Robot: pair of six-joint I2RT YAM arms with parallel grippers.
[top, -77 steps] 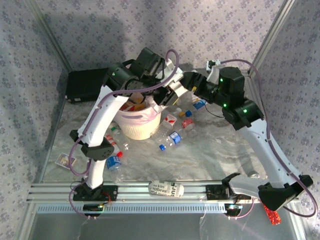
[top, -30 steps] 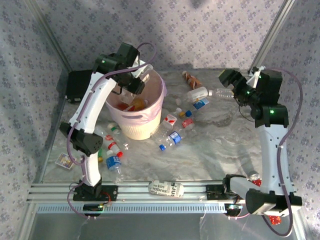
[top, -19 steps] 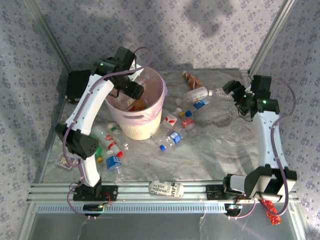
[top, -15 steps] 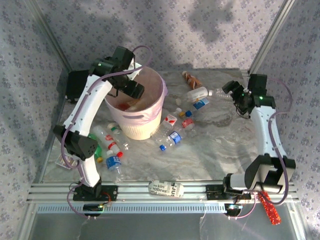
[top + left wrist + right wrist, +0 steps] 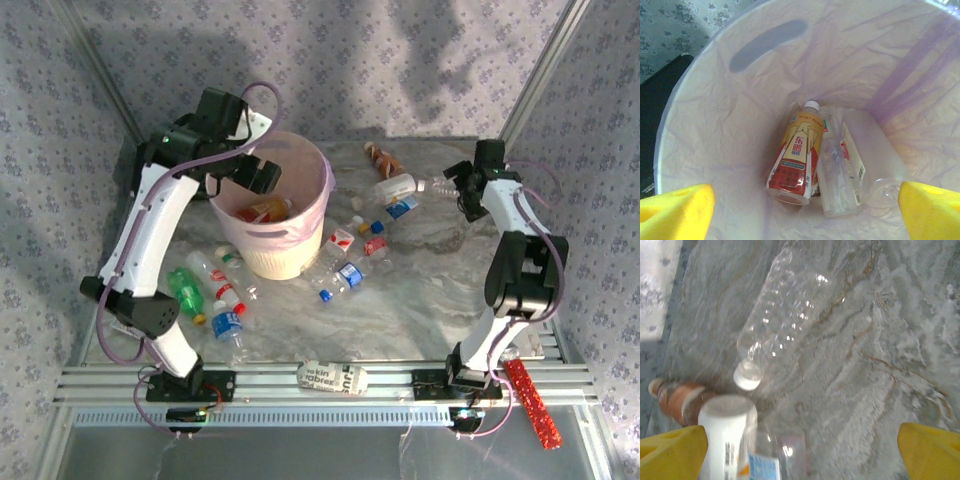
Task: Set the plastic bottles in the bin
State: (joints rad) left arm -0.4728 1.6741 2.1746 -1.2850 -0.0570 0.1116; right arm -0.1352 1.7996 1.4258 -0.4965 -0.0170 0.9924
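My right end effector: fingers spread wide, nothing held. Closest, low on its left, a white bottle and a blue-labelled bottle; a brown bottle further left. The clear bottle lies on the counter ahead, slightly left, long axis running away and rightward, neck end toward me; right arm is nearer. Count here: four. My left end effector: wide, empty, directly above the bin; three bottles below it inside, one yellow-red bottle, two clear.
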